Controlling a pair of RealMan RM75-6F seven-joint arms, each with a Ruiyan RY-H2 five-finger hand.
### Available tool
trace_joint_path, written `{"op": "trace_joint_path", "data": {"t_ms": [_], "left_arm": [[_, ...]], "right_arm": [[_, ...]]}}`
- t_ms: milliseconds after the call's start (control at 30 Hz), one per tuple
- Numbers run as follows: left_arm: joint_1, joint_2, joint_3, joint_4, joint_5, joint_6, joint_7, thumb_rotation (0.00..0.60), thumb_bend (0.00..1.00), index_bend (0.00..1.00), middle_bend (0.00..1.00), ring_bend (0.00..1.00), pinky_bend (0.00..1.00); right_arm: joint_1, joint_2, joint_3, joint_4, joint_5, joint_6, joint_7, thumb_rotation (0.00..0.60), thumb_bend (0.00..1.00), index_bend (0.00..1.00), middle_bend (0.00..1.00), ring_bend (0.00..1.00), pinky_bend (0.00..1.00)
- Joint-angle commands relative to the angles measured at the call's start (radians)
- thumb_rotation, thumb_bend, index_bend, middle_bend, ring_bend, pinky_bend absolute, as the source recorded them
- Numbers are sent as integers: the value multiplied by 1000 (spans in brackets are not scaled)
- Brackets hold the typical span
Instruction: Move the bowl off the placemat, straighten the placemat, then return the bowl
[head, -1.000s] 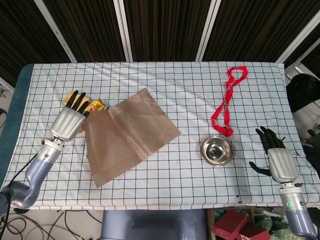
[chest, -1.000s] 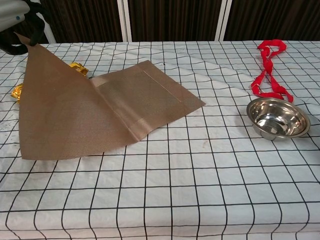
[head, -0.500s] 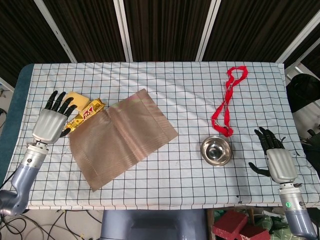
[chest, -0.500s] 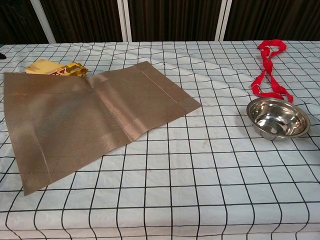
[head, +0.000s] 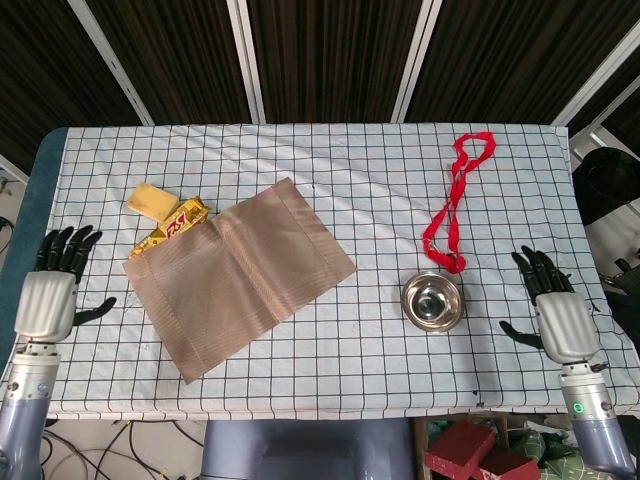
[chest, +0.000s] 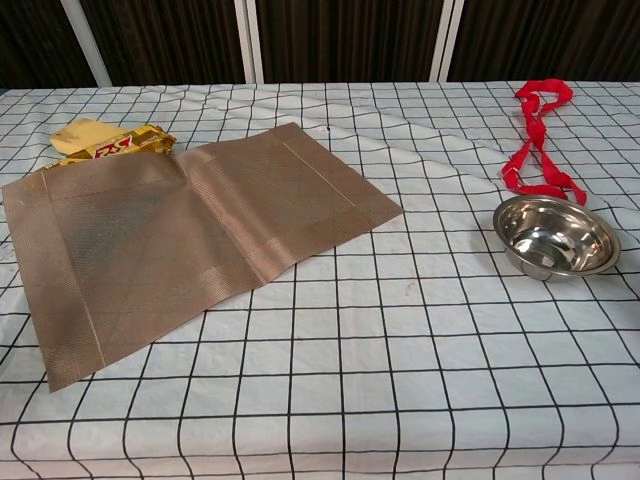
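Observation:
The brown woven placemat (head: 235, 275) (chest: 190, 235) lies flat and unfolded on the checked tablecloth, turned at an angle to the table edges. The steel bowl (head: 433, 300) (chest: 556, 236) stands on the cloth to the right, well apart from the mat. My left hand (head: 50, 290) hovers at the table's left edge, fingers spread, holding nothing, a short way left of the mat. My right hand (head: 560, 315) hovers at the right edge, fingers apart and empty, to the right of the bowl. Neither hand shows in the chest view.
A yellow snack wrapper (head: 165, 215) (chest: 100, 143) lies at the mat's far left corner, partly under it. A red ribbon (head: 455, 200) (chest: 538, 135) stretches from behind the bowl toward the table's far right.
My left hand let go of the lifted mat corner and drew back left to the table edge. The mat unfolded and now lies flat. The bowl and right hand stayed put.

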Motion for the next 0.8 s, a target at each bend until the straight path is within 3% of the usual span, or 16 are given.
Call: {"op": "trace_joint_path", "data": {"t_ms": [33, 200, 367, 533, 800], "left_arm": [[57, -5, 24, -42, 0, 69, 41, 600, 23, 53, 31, 0, 0], [105, -24, 35, -27, 34, 148, 56, 600, 23, 24, 10, 0, 0], [112, -42, 20, -4, 33, 149, 20, 600, 23, 14, 4, 0, 0], [114, -44, 7, 21, 32, 139, -17, 600, 23, 12, 4, 0, 0], [113, -40, -4, 41, 33, 106, -61, 600, 22, 12, 4, 0, 0]], "right_arm": [[3, 6, 5, -11, -10, 9, -13, 600, 93, 0, 0, 0, 178], [29, 5, 20, -33, -33, 6, -76, 600, 93, 0, 0, 0, 178], [102, 6, 50, -86, -66, -49, -181, 600, 78, 5, 0, 0, 177], [212, -17, 95, -132, -73, -158, -308, 600, 1, 38, 11, 5, 180], [389, -142, 158, -89, 29, -347, -524, 600, 28, 147, 52, 31, 186]]}}
